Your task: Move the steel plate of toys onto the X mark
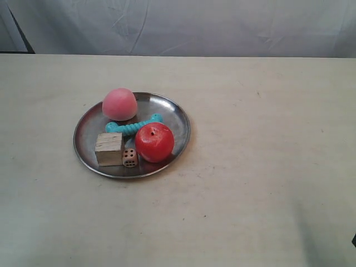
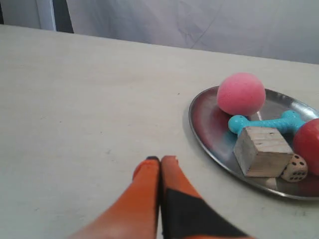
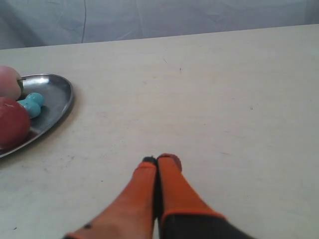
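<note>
The steel plate lies left of the table's middle. It carries a pink peach-like ball, a turquoise bone, a red apple, a pale wooden cube and a small die. My left gripper is shut and empty, well above bare table a short way from the plate's rim. My right gripper is shut and empty too, on the plate's other side and farther off. A faint grey speck shows right of the plate; I cannot tell whether it is the X mark.
A pale wrinkled cloth hangs behind the table's far edge. A dark bit of an arm pokes in at the exterior view's lower right edge. Cream tabletop stretches right of and in front of the plate.
</note>
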Robot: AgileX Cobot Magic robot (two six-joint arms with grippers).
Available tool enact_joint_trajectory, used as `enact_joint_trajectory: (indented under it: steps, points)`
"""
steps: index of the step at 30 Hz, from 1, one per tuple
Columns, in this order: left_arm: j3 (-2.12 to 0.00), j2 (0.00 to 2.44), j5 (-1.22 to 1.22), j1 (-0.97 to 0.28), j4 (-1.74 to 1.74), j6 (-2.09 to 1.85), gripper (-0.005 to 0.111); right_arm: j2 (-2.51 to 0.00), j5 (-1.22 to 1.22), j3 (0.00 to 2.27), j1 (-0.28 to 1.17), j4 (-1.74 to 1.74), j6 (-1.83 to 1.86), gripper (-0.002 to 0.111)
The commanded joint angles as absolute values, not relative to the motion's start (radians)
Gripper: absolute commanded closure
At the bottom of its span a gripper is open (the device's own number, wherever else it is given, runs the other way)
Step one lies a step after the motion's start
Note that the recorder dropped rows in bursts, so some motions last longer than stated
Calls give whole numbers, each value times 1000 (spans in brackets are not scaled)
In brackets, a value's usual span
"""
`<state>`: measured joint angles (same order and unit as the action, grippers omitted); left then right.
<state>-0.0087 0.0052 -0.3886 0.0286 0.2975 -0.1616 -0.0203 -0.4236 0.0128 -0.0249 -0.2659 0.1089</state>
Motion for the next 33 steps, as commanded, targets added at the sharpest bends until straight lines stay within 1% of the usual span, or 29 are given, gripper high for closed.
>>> enact_joint_trajectory:
  steps: [1, 33]
  points:
    - [0, 0, -264, 27, 279, -159, 106, -15, -411, 11, -30, -264, 113, 107]
    - [0, 0, -247, 29, 277, -164, 106, -15, -411, 11, -30, -264, 113, 107]
